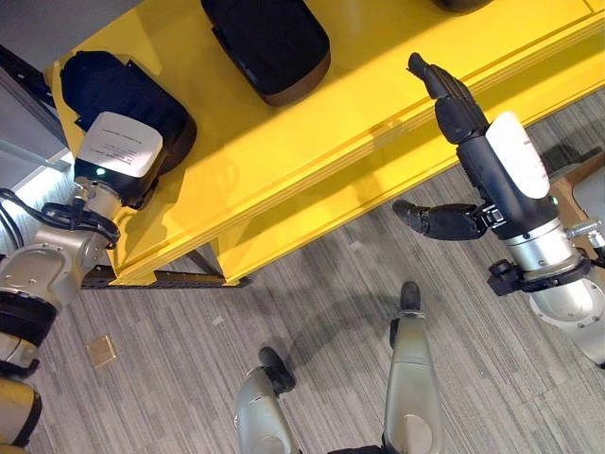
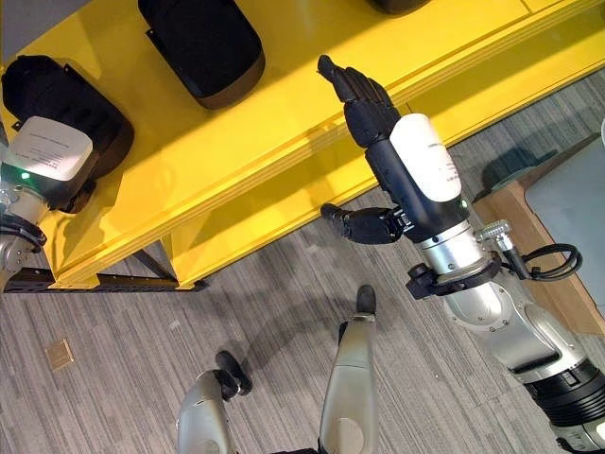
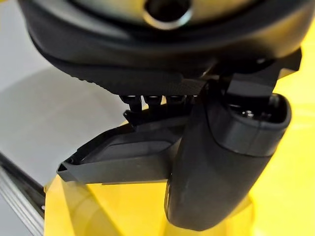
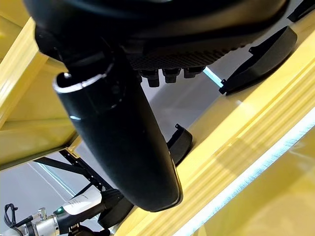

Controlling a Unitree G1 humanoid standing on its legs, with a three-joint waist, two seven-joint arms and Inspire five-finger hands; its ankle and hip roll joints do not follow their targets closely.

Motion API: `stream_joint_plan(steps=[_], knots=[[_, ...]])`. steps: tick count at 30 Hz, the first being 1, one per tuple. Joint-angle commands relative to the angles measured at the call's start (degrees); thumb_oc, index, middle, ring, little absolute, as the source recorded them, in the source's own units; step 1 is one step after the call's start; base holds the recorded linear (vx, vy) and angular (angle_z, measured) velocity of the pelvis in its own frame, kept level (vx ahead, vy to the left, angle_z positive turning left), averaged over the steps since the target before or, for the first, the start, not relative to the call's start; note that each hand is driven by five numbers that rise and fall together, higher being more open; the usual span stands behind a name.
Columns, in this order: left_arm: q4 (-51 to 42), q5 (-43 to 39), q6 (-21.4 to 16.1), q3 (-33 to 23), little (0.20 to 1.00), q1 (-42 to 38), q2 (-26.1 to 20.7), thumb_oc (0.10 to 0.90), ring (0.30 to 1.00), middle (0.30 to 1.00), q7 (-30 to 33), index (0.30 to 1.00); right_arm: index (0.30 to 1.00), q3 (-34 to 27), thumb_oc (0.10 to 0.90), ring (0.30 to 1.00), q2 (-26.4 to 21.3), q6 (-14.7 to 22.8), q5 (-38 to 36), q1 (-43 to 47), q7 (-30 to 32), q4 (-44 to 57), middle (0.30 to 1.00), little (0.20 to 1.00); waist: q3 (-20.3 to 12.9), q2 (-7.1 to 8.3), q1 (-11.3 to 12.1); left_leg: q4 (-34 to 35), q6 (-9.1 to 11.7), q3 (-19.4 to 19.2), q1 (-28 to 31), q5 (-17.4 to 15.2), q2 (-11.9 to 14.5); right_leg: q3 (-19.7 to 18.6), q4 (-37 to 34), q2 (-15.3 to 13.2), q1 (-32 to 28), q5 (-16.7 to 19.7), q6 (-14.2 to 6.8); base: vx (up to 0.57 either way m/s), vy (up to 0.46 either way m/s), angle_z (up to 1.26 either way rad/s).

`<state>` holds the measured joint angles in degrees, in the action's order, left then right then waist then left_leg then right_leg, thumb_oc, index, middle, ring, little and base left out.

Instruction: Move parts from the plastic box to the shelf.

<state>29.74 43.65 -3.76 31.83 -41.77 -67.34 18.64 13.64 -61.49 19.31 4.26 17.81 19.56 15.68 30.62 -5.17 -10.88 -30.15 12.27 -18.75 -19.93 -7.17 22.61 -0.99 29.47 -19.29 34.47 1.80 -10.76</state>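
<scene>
left hand (image 1: 113,151): fingers hidden on a black part (image 1: 123,95) at the shelf's (image 1: 284,151) left end, can't tell
right hand (image 2: 364,104): fingers straight, thumb apart, empty, over the shelf's front edge
right wrist view: second part (image 4: 261,59) further along

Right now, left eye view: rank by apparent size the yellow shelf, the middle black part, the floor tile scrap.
1. yellow shelf, largest by far.
2. middle black part, cut off at the frame's top edge, so its full extent is unsure.
3. Small tan scrap on the floor, smallest.
</scene>
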Motion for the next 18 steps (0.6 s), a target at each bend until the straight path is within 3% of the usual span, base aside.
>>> stream_joint_plan(steps=[1,5,18], knots=[[0.0,2.2,4.0,-2.7,1.0,-1.8,-9.2,0.9,1.0,1.0,1.8,1.0,1.0,-3.8,0.9,1.0,-0.4,3.2,-2.7,4.4,4.4,7.1,1.0,1.0,-1.1,1.61,-0.7,0.9,-3.9,3.5,-4.0,1.4,-2.3,3.3,2.1,0.0,-6.4,-8.7,1.6,0.0,0.0,0.0],[0.3,4.7,3.4,-1.9,1.0,-1.5,-9.6,0.9,1.0,1.0,-0.7,1.0,1.0,-3.2,0.9,1.0,0.0,3.1,-2.7,4.8,4.2,7.1,1.0,1.0,-1.1,1.61,-0.7,0.8,-3.8,3.5,-3.8,1.3,-2.2,3.3,1.9,0.0,-6.7,-8.7,1.4,0.0,0.0,0.0],[-4.3,8.1,6.5,-1.0,1.0,-1.7,-12.3,0.9,1.0,1.0,-4.5,1.0,1.0,-2.3,0.9,1.0,0.3,1.6,-2.3,5.3,5.6,7.6,1.0,1.0,-1.0,1.91,0.3,0.7,-3.9,4.0,-3.9,1.2,-2.1,4.2,1.7,0.0,-7.4,-8.7,1.3,0.0,-0.005,0.0]])
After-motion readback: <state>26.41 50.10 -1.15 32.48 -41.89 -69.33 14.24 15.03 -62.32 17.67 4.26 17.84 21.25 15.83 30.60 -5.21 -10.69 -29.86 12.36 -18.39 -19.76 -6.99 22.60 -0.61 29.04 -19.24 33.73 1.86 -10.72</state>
